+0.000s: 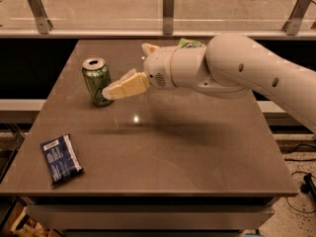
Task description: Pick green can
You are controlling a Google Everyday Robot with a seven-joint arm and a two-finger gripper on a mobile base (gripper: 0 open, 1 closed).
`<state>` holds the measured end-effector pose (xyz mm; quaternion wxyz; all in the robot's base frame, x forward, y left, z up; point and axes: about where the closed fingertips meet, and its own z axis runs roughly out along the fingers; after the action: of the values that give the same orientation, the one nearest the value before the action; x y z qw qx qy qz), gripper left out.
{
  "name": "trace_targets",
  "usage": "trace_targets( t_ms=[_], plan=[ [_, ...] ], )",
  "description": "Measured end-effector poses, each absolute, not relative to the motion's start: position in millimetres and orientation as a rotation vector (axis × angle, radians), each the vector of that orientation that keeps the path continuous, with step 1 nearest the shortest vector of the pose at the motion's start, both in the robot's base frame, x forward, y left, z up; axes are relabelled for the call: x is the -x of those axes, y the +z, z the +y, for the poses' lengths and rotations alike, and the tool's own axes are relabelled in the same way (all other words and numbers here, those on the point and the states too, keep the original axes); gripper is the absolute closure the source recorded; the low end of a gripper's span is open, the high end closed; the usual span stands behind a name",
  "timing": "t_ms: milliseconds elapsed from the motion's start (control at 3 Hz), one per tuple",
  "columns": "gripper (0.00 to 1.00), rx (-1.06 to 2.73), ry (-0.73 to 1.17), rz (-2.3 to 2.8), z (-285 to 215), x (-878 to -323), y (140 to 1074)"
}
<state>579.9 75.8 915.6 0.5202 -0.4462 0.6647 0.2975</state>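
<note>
The green can [96, 82] stands upright at the back left of the brown table [163, 152], with its silver top and pull tab showing. My gripper [123, 73] reaches in from the right on the white arm [232, 68], just to the right of the can. It is open and empty. The near cream finger [124, 86] points at the can, and its tip sits against or just in front of the can's right side. The far finger [148, 48] shows above the wrist.
A dark blue snack packet [60, 158] lies flat near the front left corner. A bit of a green bag [190, 43] peeks out behind the arm at the back of the table. A glass railing [168, 9] runs behind the table.
</note>
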Motion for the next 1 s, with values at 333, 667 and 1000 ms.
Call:
trace_targets(
  t_ms=[333,667,1000],
  plan=[
    [0.0,1.04,0.726,1.602,93.8,-580.4,908.3],
    [0.0,1.038,0.748,1.594,115.4,-575.0,904.5],
    [0.0,1.052,0.778,1.583,137.7,-568.0,899.9]
  ],
)
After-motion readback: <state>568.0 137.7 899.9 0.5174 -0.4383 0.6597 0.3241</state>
